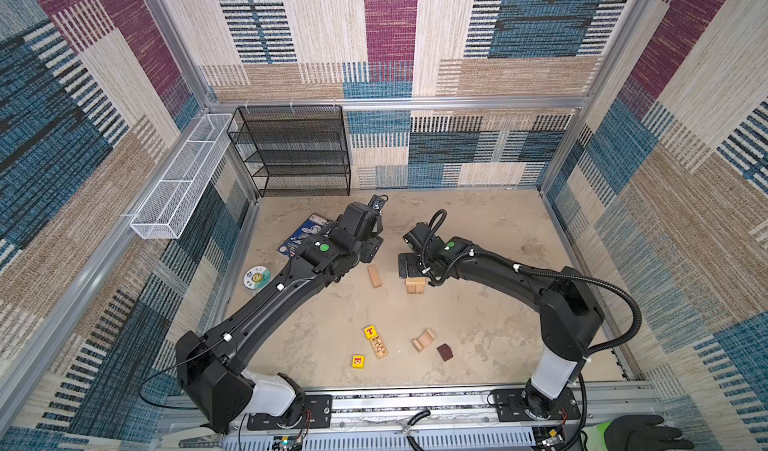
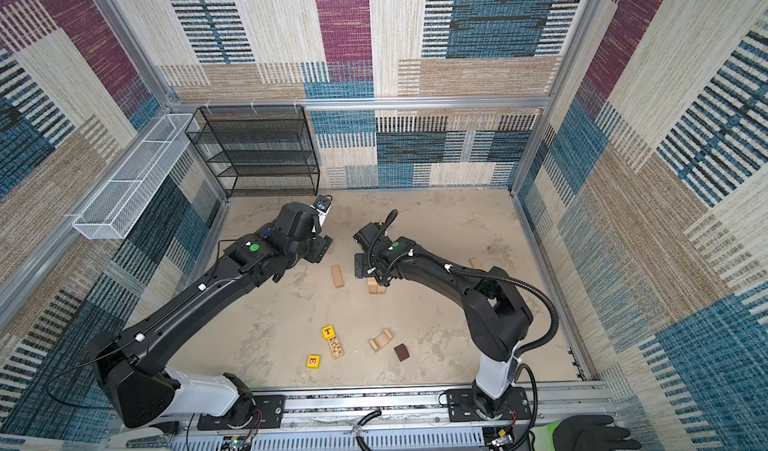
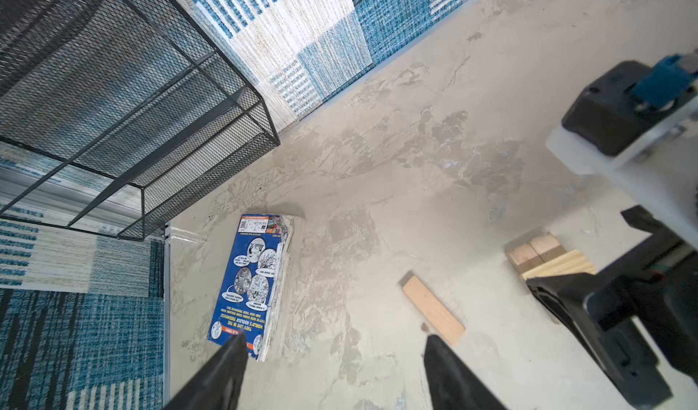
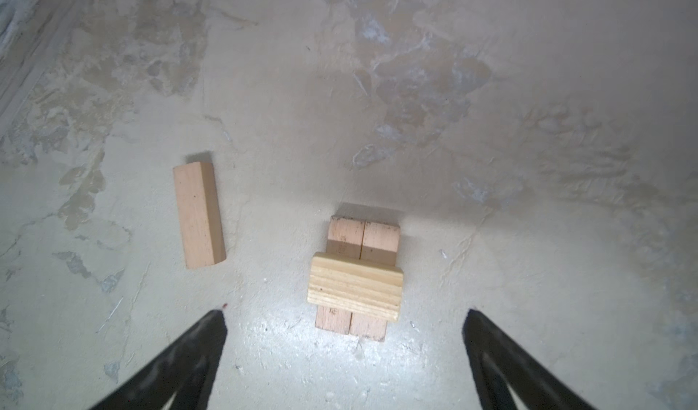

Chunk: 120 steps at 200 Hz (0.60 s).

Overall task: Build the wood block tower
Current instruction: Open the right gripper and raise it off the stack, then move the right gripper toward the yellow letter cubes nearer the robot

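Holding nothing: right pincer (image 4: pixel 345 313) spread wide above the stack (image 4: pixel 355 287), left pincer (image 3: pixel 336 338) open too. Lying flat on tabletop (image 1: pixel 478 303) just beside stack: loose bar (image 4: pixel 198 215), long axis parallel to base bars (image 4: pixel 362 234), probably nearer right pincer. Calls for closing across bar's short width.

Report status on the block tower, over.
Left gripper open, empty. Right gripper open, empty, above tower, two layers high. Loose bar beside it, apart; nothing in the way.
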Motion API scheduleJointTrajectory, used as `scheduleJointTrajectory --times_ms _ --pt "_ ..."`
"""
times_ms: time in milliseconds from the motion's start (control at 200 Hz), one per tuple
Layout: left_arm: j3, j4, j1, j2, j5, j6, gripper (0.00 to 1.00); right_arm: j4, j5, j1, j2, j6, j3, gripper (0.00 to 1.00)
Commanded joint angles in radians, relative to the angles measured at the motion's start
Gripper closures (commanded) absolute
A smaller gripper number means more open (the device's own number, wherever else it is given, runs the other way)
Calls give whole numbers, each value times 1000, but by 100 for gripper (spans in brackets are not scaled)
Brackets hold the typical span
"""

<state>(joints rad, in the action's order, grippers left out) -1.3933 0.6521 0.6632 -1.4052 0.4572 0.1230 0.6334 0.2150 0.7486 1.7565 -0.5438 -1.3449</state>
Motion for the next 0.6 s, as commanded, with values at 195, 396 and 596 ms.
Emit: scheduleJointTrajectory --times_ms 195,396,596 --pt "-47 37 -8 -51 -159 -70 22 -134 131 0 -106 225 80 4" --pt "-70 43 -25 -104 -214 -106 24 -176 167 -7 -151 262 149 8" --pt "-102 43 -34 -170 -273 -154 26 -205 185 -45 -208 242 234 10"
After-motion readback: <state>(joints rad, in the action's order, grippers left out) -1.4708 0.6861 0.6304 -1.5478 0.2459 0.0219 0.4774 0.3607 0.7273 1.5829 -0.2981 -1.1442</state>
